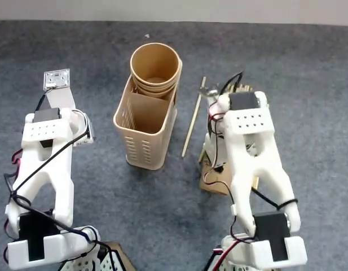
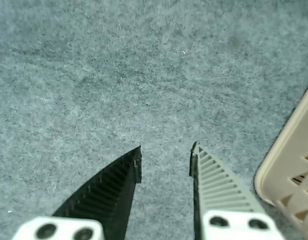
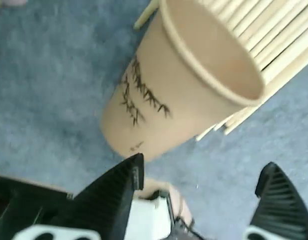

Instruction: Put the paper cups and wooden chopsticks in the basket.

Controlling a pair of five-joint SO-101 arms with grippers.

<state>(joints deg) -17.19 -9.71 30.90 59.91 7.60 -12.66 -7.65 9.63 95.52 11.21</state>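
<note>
Right hand (image 3: 203,162) agape over paper cup (image 3: 183,85), chopsticks (image 3: 281,35).

Paper cup (image 3: 163,95) lies on its side on grey carpet (image 3: 49,85). It's tan, w/ dark leaf-like print down the wall, and the open mouth faces away from the gripper. The rim rests on a row of wooden chopsticks (image 3: 278,30) lying side by side, their ends poking out past the cup on both sides. Cup base is just beyond the tip of one black ribbed jaw. R gripper (image 3: 203,162) is over the carpet, jaws spread wide, gripping nothing. A white part (image 3: 154,220) and a black block (image 3: 24,200) sit by that jaw; can't tell what they are.
</note>
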